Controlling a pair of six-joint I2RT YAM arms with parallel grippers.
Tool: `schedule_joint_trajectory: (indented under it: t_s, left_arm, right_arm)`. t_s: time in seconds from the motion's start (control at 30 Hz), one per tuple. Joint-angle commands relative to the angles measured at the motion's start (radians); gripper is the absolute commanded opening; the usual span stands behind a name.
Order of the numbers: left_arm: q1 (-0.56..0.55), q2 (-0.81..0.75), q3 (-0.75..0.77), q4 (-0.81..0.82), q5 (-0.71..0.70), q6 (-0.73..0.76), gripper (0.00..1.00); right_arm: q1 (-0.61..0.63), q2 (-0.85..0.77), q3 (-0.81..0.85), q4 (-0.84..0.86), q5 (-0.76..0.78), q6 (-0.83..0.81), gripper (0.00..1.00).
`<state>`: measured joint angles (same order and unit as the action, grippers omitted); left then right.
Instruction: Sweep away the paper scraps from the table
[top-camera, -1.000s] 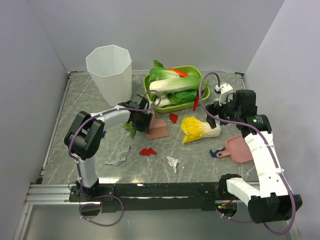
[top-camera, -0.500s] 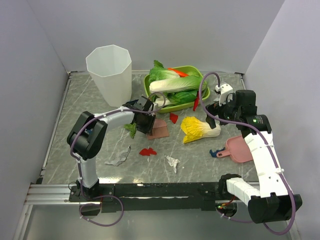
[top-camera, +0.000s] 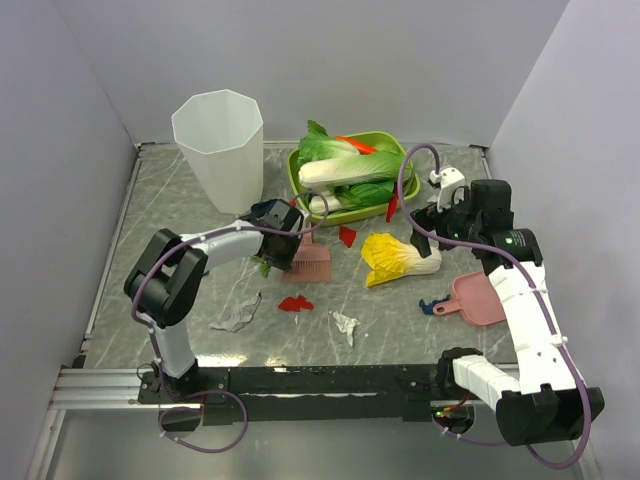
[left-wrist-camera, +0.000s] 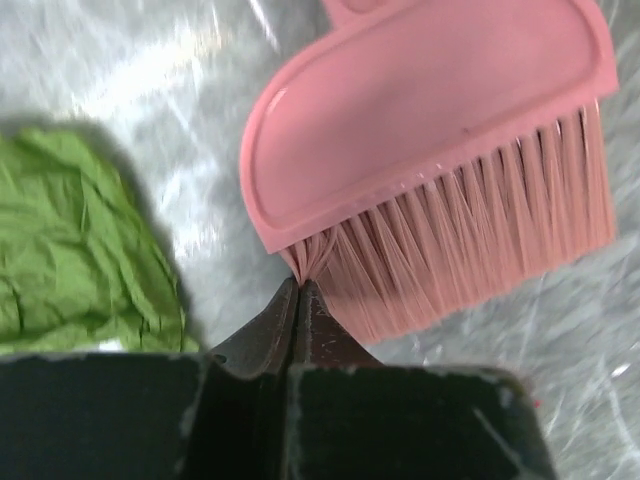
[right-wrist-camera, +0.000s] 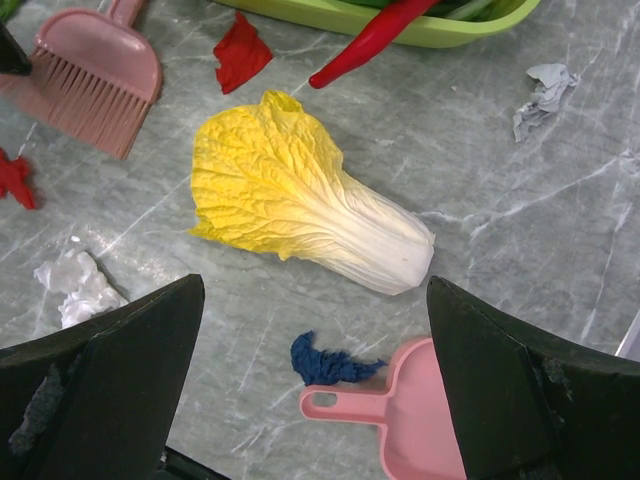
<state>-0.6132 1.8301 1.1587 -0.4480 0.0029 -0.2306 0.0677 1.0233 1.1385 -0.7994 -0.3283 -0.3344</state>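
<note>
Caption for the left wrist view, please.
Left gripper shut at a bristle corner of the pink brush; green paper scrap lies alongside.

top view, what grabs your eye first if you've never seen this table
The yellow-and-white cabbage lying mid-table stands out, with the green tray of leafy greens behind it. A tall white bin stands at the back left, and a pink brush and pink dustpan lie among coloured paper scraps.

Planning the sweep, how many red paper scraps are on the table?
2 red scraps: one between the brush and the cabbage, one left of a white scrap. Others may be hidden.
</note>
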Motion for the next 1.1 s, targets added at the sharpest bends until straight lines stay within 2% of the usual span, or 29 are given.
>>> schedule_joint_trajectory:
  t_s: [0.0, 0.37, 0.5, 0.63, 0.77, 0.93, 1.07]
  left_arm:
    - [-0.002, -0.067, -0.047, -0.011, -0.012, 0.046, 0.01]
    - [0.021, -0.209, -0.03, 0.023, 0.115, 0.22, 0.01]
    - [0.036, -0.287, -0.036, 0.034, 0.18, 0.321, 0.01]
    - [0.049, -0.371, -0.076, 0.046, 0.242, 0.479, 0.01]
    - [0.07, -0.449, -0.114, 0.054, 0.299, 0.591, 0.01]
    - [0.076, -0.571, -0.145, 0.049, 0.413, 0.744, 0.01]
    - [0.076, -0.666, -0.168, 0.029, 0.489, 0.85, 0.01]
  right_arm:
    - [0.006, 0.008, 0.026, 0.034, -0.031, -0.005, 1.0]
    - [0.004, 0.014, 0.035, 0.029, -0.08, -0.021, 1.0]
    - [0.004, 0.009, 0.044, 0.003, -0.175, -0.092, 1.0]
    - [0.006, -0.009, 0.049, -0.015, -0.386, -0.172, 1.0]
    - [0.007, -0.002, 0.044, 0.003, -0.532, -0.196, 1.0]
    - [0.052, 0.076, 0.072, 0.025, -0.594, -0.176, 1.0]
    - [0.11, 0.122, 0.092, 0.043, -0.626, -0.236, 1.0]
